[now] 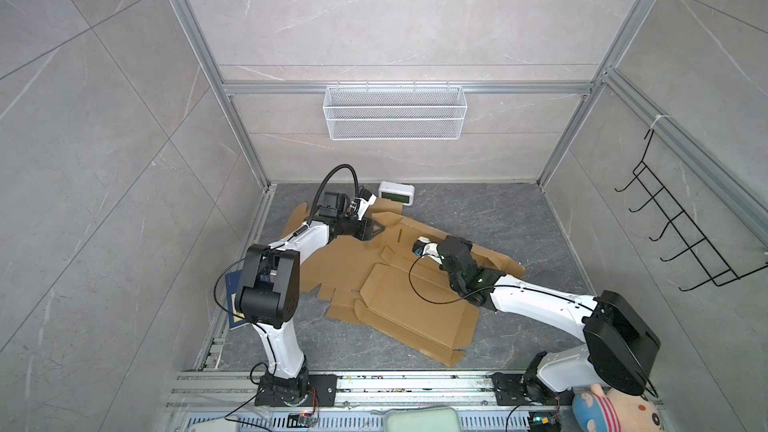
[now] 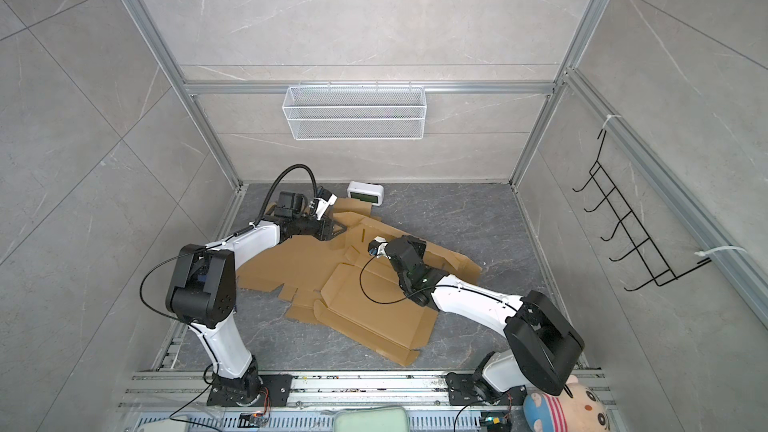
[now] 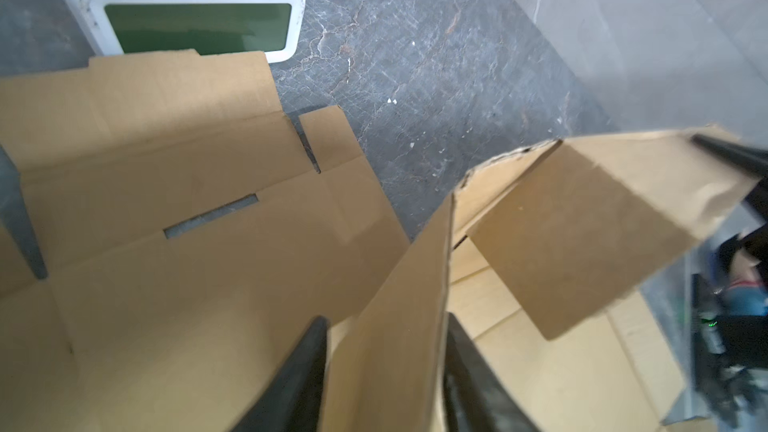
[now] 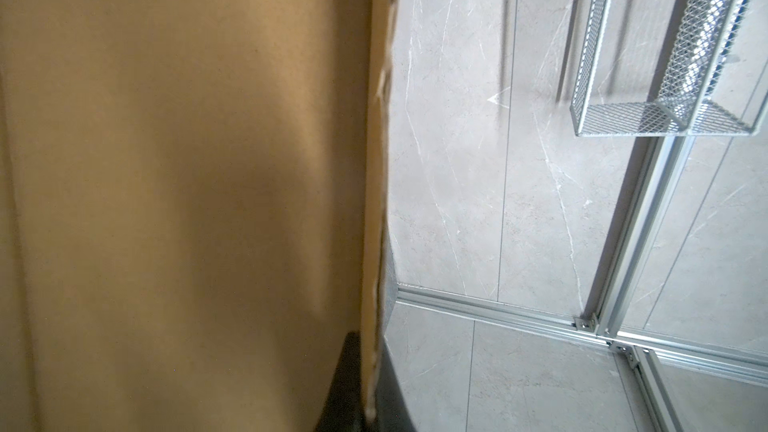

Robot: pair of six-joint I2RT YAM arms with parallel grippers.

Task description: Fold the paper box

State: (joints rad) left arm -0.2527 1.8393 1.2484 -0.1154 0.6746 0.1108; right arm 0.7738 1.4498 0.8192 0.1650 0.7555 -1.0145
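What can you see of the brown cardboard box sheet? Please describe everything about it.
The cardboard box sheet is plain brown corrugated board with creases, cut flaps and a narrow slot. It lies mostly unfolded and flat on the dark table. One flap stands upright between the left gripper fingers. The right gripper is shut on another raised edge. A far flap reaches the white clock.

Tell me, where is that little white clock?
In both top views the white clock sits at the back of the floor, just beyond the cardboard and beside the left gripper.
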